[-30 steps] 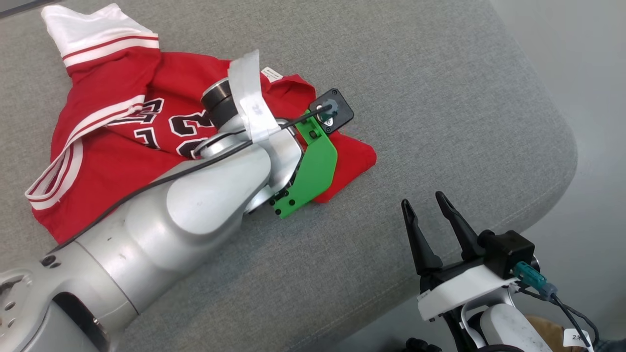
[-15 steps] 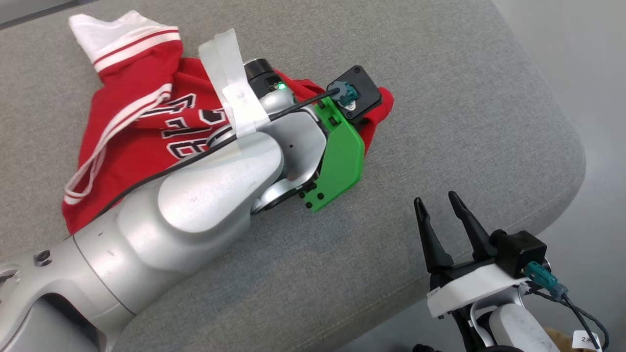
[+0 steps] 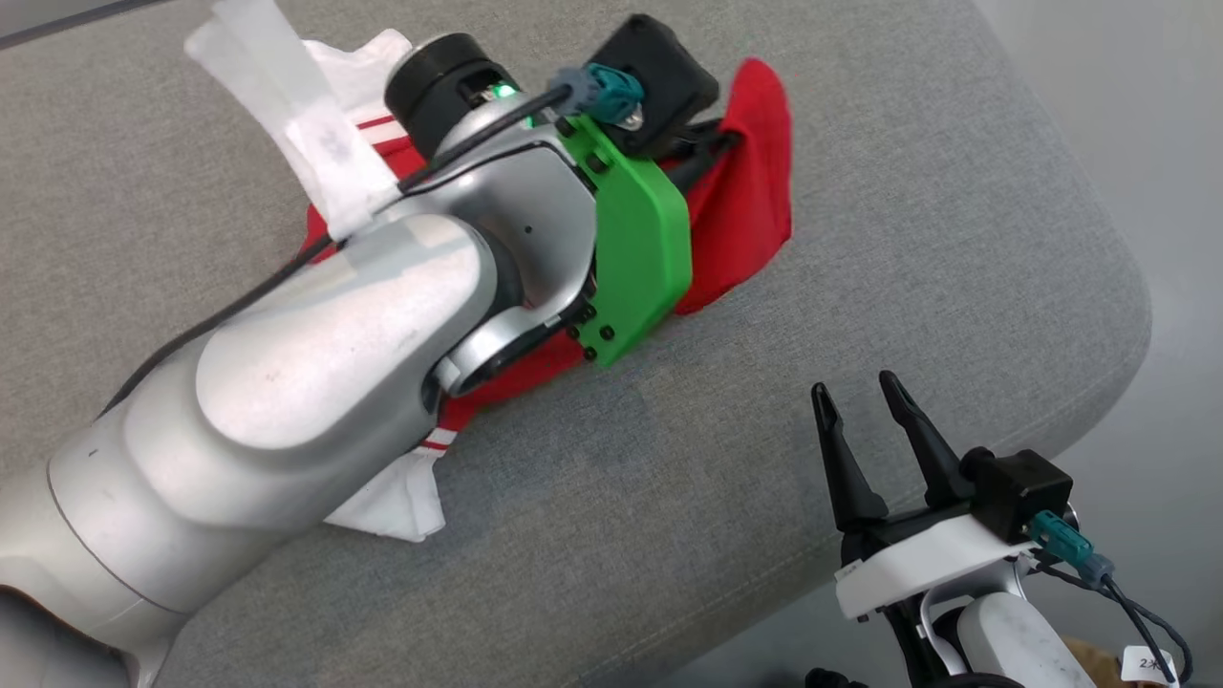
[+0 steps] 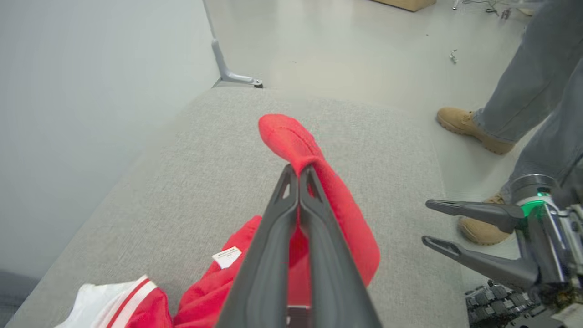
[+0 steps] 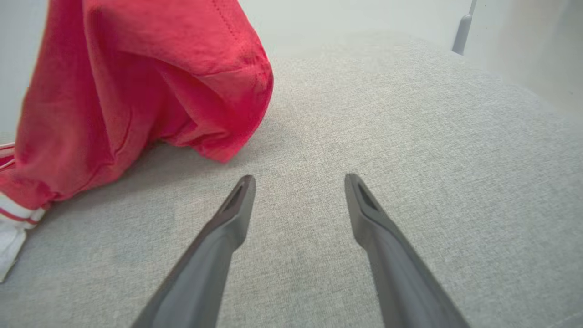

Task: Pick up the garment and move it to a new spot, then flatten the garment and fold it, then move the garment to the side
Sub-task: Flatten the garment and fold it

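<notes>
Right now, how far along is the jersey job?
Done: left gripper shut on the red jersey, one end raised off the grey cushion. In hand: the move to a new spot, the rest trailing on the cushion. Left: flatten, fold, move aside. Right gripper open, empty.

garment [image 3: 750,182]: soft red cloth, matt, fine weave; white striped trim
worktop [image 3: 908,239]: grey woven cloth cover, matt, slightly rough
left arm [image 3: 315,363]: silvery metal-look shell, smooth, satin sheen
bracket [image 3: 640,239]: green plastic, smooth, matt
left pincer [image 4: 299,169]: dark grey plastic fingers, smooth, dull
right pincer [image 5: 299,179]: same dark plastic, matt
tape [image 3: 287,105]: pale, papery, creased
floor [image 4: 364,45]: pale, smooth, faint gloss
boot [image 4: 469,127]: tan, suede-like, matt
trousers [image 4: 524,68]: grey denim-like cloth
</notes>
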Available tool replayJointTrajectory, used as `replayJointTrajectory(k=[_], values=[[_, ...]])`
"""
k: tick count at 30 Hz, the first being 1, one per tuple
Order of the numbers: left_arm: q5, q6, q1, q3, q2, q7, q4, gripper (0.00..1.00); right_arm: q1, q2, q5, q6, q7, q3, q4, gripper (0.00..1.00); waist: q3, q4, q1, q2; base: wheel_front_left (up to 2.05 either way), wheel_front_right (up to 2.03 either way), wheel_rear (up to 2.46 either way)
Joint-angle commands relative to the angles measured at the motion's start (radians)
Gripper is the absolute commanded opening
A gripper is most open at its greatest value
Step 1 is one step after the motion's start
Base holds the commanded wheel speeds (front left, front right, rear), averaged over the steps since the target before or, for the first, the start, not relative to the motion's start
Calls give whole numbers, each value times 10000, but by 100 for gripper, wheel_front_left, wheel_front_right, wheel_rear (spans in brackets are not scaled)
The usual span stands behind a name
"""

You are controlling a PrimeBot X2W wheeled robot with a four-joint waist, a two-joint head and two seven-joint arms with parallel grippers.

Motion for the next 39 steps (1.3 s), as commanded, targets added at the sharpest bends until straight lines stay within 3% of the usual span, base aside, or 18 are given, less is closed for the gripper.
replayJointTrajectory(k=[1,5,10,15,20,25,32,37,39], values=[[110,68,-54,35,6,-187,307,0,-77,-10,75,-11,-30,50,-42,100,158,-105,0,0,0,0,0],[756,110,-226,56,-227,-1194,2187,0,-243,-7,229,-11,-30,379,11,100,400,-376,0,0,0,0,0],[1434,-480,-498,-485,-411,-2115,4601,0,-401,-13,476,-12,-30,782,-7,100,774,-899,0,0,0,0,0],[2198,-713,-708,-913,-351,-3453,6363,0,-336,-8,612,-12,-32,833,-16,100,1088,-1205,0,0,0,0,0],[2535,-785,-720,-1078,-386,-4707,7690,0,-248,-7,613,-12,-30,802,-51,100,1192,-1248,0,0,0,0,0],[2948,-582,-1141,-1143,-354,-5900,8745,0,-453,-7,492,-12,-30,810,-83,100,1233,-1229,0,0,0,0,0],[3004,-762,-1210,-1293,-799,-6484,9758,0,-486,-10,328,-12,-30,725,-77,100,1260,-1005,0,0,0,0,0],[2976,-834,-1077,-1360,-846,-6738,10363,15,-574,-10,333,-12,-30,758,-71,100,1283,-980,0,0,0,0,0],[2821,-851,-1082,-1240,-909,-6811,10566,41,-571,-10,323,-12,-30,711,-80,100,1267,-959,0,0,0,0,0]])
